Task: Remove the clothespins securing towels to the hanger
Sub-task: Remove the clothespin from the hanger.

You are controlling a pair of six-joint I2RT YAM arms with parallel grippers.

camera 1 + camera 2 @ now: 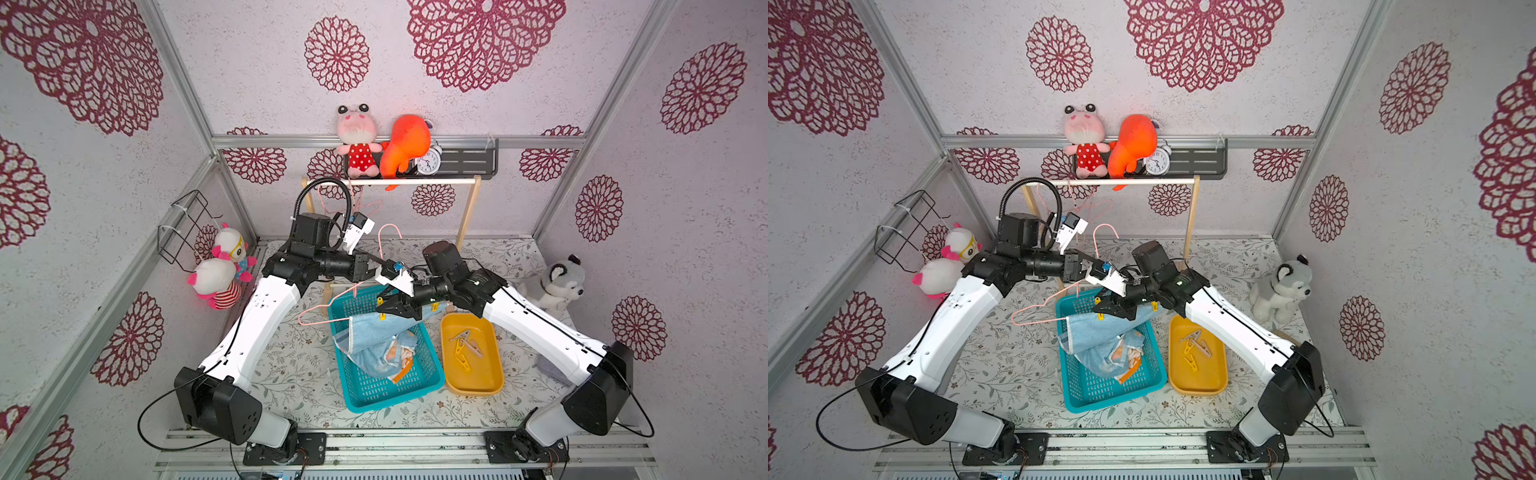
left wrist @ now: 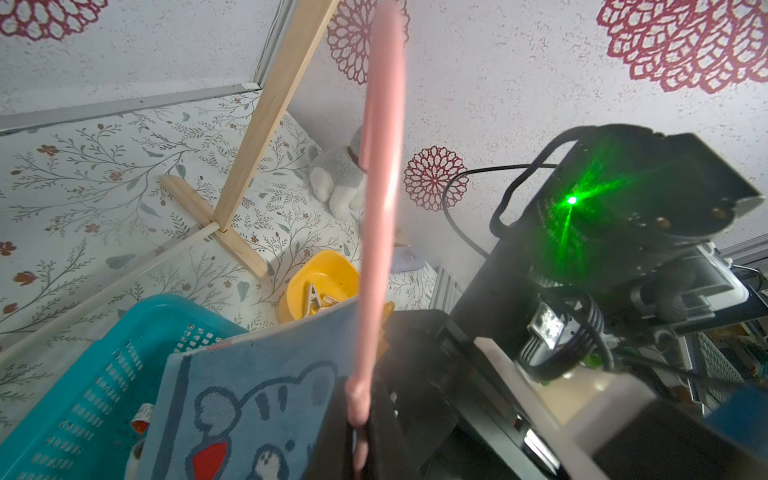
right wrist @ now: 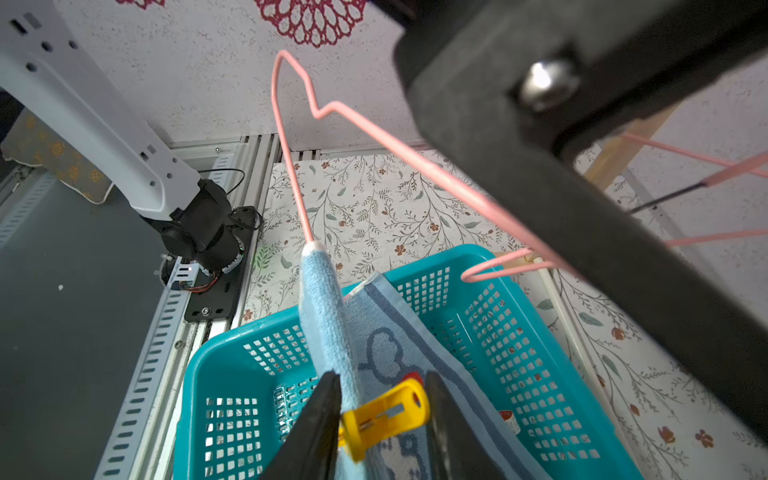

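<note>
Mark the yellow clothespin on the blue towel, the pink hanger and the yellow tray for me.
yellow clothespin (image 3: 384, 409), right wrist view, on its body.
pink hanger (image 2: 380, 208), left wrist view, on its wire.
yellow tray (image 1: 478, 380), in a top view, on its bare floor.

Pale walls (image 1: 249, 62) (crimson floral medallions (image 1: 336, 54)) enclose a leaf-patterned tabletop (image 1: 291, 374).

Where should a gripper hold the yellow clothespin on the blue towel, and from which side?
Grip the yellow clothespin by its free tail, which sticks out from the fold of the blue towel over the pink hanger; the biting end clamps there. Come from the tail side, a finger on each lever, as the right gripper does; squeezing there should open it.
</note>
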